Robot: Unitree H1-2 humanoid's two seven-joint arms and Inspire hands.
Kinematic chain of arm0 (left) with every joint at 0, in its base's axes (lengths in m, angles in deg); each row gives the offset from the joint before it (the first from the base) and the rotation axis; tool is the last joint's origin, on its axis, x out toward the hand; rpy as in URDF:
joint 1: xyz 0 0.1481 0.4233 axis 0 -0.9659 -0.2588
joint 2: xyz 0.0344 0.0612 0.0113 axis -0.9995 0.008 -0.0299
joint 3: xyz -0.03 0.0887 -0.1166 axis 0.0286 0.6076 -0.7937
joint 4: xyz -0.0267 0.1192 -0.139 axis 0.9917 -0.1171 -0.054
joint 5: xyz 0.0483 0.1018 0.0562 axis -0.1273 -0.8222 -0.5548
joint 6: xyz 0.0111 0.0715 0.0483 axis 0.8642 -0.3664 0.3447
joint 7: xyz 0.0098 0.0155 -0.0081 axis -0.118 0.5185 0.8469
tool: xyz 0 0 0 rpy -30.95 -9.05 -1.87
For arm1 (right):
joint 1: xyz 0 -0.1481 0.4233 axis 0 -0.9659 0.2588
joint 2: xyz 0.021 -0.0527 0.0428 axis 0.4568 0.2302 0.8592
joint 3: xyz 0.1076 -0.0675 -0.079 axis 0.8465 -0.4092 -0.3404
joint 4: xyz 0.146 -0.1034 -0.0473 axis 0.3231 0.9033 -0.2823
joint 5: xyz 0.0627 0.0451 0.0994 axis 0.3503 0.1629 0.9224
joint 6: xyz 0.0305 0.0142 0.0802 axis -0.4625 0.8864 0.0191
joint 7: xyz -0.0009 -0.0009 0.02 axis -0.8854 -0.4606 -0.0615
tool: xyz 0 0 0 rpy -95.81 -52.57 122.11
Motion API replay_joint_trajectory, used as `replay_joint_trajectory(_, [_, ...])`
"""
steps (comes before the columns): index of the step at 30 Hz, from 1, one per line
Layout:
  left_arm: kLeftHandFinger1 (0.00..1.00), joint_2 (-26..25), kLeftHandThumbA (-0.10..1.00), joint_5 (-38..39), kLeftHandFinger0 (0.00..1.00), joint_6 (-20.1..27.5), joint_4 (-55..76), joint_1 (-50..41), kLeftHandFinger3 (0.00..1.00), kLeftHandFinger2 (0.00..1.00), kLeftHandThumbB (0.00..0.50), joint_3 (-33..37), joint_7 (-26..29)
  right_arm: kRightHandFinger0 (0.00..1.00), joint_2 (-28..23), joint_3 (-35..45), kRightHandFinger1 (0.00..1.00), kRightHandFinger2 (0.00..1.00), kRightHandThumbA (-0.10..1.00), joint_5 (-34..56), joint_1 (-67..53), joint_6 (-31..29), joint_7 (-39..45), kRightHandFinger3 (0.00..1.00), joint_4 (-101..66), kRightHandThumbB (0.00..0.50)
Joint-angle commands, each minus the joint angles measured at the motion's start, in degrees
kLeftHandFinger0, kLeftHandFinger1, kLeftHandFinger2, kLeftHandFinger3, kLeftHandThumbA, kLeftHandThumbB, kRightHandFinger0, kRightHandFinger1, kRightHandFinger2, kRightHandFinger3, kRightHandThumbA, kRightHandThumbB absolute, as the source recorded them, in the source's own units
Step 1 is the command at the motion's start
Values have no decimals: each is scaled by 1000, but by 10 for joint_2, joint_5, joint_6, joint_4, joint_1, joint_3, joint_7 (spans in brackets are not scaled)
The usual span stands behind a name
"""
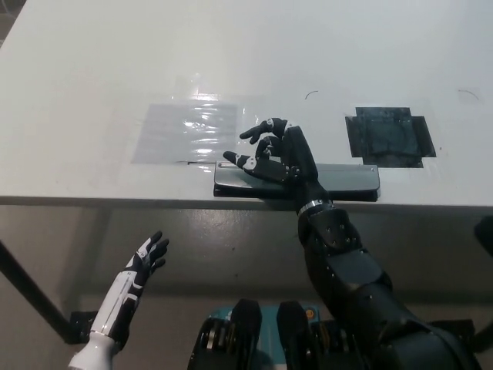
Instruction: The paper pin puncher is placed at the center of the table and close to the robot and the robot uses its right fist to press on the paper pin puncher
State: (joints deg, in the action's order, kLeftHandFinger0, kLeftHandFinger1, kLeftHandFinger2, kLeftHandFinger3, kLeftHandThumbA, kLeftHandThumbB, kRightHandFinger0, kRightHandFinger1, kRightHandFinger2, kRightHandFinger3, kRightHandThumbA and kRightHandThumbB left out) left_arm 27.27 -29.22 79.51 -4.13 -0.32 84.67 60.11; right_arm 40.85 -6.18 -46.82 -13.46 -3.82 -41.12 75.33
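The paper pin puncher (347, 179), a long grey bar on a black base, lies along the near edge of the white table (92, 69), at the centre. My black right hand (277, 154) is over its left half, with the fingers apart and partly curled; nothing is held. Whether the palm touches the bar I cannot tell. My white left hand (142, 266) rests below the table edge at the lower left, its fingers spread.
A clear plastic sheet (189, 131) lies flat just left of and behind the puncher. A dark square patch (389, 135) marks the table at the right. A dark table leg (27, 293) runs down at the lower left.
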Motion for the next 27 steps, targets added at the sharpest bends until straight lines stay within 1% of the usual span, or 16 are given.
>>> replay_joint_trajectory(1, [1000,-11,1000,-2,1000,26,8,-3,1000,1000,205,-4,-4,28,-2,-2,182,428,1000,-10,-83,52,-21,244,77,82])
replay_joint_trajectory(3, [1000,-10,1000,-4,1000,22,11,-6,1000,1000,206,-4,-3,25,-1,5,204,453,1000,-3,-78,49,-19,269,65,98])
replay_joint_trajectory(5, [1000,-10,1000,-5,1000,22,12,-6,1000,1000,194,-4,-3,1,-3,13,178,419,1000,6,-67,35,-6,257,29,153])
replay_joint_trajectory(6, [1000,-10,1000,-3,1000,22,13,-6,1000,1000,192,-4,-4,10,-3,17,158,394,1000,12,-62,34,-1,261,6,157])
replay_joint_trajectory(7, [1000,-10,1000,-1,1000,20,14,-6,1000,1000,197,-4,-4,7,-4,21,115,342,1000,17,-60,33,5,244,-21,145])
replay_joint_trajectory(9, [1000,-9,1000,2,1000,20,13,-7,1000,1000,196,-6,-4,31,-5,22,86,305,1000,22,-63,35,17,223,-103,115])
replay_joint_trajectory(10, [1000,-9,1000,5,1000,22,12,-9,1000,1000,192,-5,-6,81,-7,23,39,235,1000,31,-72,72,24,144,-206,139])
replay_joint_trajectory(11, [1000,-8,1000,5,1000,22,12,-9,1000,1000,192,-5,-5,46,-8,23,26,209,1000,36,-75,99,27,106,-260,150])
replay_joint_trajectory(13, [1000,-8,1000,-6,1000,21,14,-7,1000,1000,192,-4,-1,0,-19,22,21,198,1000,54,-71,113,39,69,-397,106])
replay_joint_trajectory(14, [1000,-9,1000,-8,1000,24,12,-5,1000,1000,195,-4,0,0,-18,26,0,127,1000,59,-70,174,19,18,-500,135])
replay_joint_trajectory(16, [1000,-10,1000,-6,1000,23,12,-3,1000,1000,193,-5,-2,0,-26,26,0,16,1000,63,-66,213,15,0,-594,153])
replay_joint_trajectory(17, [1000,-10,1000,-5,1000,23,12,-2,1000,1000,193,-5,-2,0,-27,26,0,1,1000,63,-66,218,14,0,-602,155])
replay_joint_trajectory(18, [1000,-10,1000,-1,1000,24,11,0,1000,1000,188,-5,-5,0,-37,26,0,0,1000,74,-62,262,8,0,-717,157])
replay_joint_trajectory(19, [1000,-11,1000,-2,1000,22,13,0,1000,1000,195,-4,-5,0,-41,26,0,0,1000,89,-63,274,7,0,-749,178])
replay_joint_trajectory(22, [1000,-14,1000,-5,1000,10,23,-1,1000,1000,205,-4,-6,0,-75,19,0,0,1000,145,-81,315,13,0,-881,156])
replay_joint_trajectory(27, [1000,-16,1000,-6,1000,22,13,8,1000,1000,209,-5,-5,0,-116,-1,0,0,1000,177,-151,338,19,0,-1003,161])
